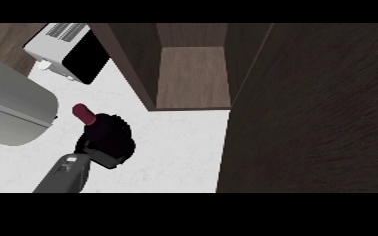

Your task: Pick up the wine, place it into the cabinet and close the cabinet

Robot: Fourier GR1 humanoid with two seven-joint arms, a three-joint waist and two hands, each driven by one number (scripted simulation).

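Dark-red wine [83, 114] sits gripped in the left hand [111, 139] — fingers curled round it — near the open cabinet [190, 75].

I saw a white speckled surface [173, 145]; a toaster oven [70, 50] sat at its back left, an open wooden cabinet [193, 75] beside it.

One view only, from the robot's head, looking steeply down at the white counter [177, 145]. It sits close, so the open cabinet [190, 70] and its dark door [303, 120] fill the upper and right parts.
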